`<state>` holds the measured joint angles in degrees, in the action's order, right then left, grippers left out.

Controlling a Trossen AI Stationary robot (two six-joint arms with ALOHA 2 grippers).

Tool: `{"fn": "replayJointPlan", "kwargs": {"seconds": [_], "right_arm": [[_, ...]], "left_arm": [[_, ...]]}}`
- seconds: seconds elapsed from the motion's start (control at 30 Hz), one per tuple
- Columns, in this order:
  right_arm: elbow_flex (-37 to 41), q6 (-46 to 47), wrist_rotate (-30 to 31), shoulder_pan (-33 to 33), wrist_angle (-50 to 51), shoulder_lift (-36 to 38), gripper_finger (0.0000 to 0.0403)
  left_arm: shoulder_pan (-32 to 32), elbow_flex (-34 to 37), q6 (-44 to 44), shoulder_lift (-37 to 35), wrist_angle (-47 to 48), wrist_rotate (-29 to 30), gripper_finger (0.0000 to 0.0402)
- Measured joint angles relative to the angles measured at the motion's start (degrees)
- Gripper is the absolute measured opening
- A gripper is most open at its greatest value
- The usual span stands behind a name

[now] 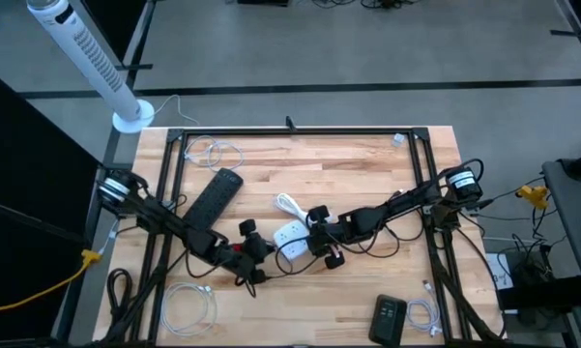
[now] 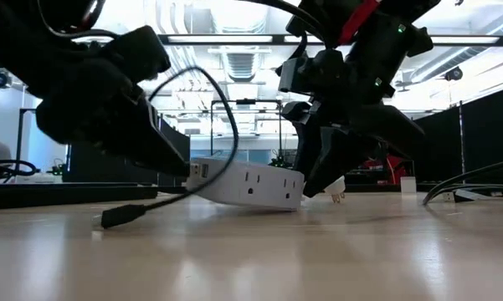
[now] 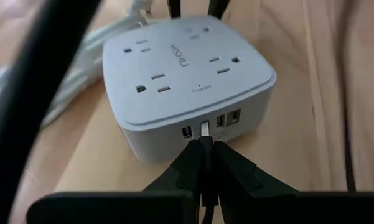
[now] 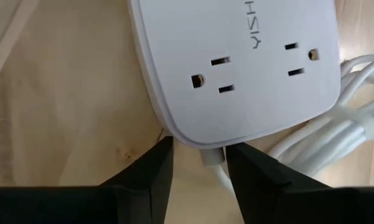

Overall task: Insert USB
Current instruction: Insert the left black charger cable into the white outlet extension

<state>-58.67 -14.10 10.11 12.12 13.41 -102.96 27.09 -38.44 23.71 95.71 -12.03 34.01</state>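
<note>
White matte plastic power strip (image 1: pixel 291 235), squarish w/ rounded corners, lies at center of the high view on a pale wood-plank table (image 1: pixel 367 164); in the low view it sits tilted, one edge lifted. Top face has four outlets, front edge a row of small USB ports (image 3: pixel 219 121). Thick white cord (image 1: pixel 288 205), bundled, runs off its upper side in the high view.

Left gripper (image 1: pixel 255 253), dark & angular, is just lower left of the strip, jaws clenched on a thin USB plug (image 3: pixel 205 129) whose metal tip is at one of the ports. Black cable (image 2: pixel 197 100) loops up from it in the low view.

Right gripper (image 1: pixel 321 237) is at the strip's right side, fingers (image 4: pixel 150 167) set apart w/ the strip's rear edge & cord exit between them; can't tell if they're pressing on it.

Around: black power strip upper left of the strip, thin white cable coils (image 1: pixel 213 152) near top left & bottom left, dark box (image 1: pixel 389 318) at bottom right, white tower fan (image 1: pixel 87 63) off the table at upper left. Black metal frame rails run along the table edges.
</note>
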Motion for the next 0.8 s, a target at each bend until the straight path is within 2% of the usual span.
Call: {"fn": "replayJointPlan", "kwargs": {"seconds": [0.2, 0.47, 0.67, 0.8], "right_arm": [[-0.06, 1.98, 0.41, 0.19, 0.46, 0.07, 0.0131], [-0.2, 1.2, 0.19, 0.62, 1.27, 0.12, 0.0173], [-5.99, 2.06, 0.15, -0.13, 11.52, -0.07, 0.0204], [-7.81, 0.73, -0.14, -0.62, 13.24, -0.11, 0.0222]], "left_arm": [[-0.47, 0.0, 1.28, -0.11, 0.89, 0.49, 0.002], [-1.81, -0.07, 2.97, -0.07, 3.26, 0.88, 0.002], [-2.55, -0.09, 2.44, -0.07, 3.1, -0.18, 0.002], [-2.66, -0.09, 2.42, -0.07, 3.69, -0.47, 0.002]]}}
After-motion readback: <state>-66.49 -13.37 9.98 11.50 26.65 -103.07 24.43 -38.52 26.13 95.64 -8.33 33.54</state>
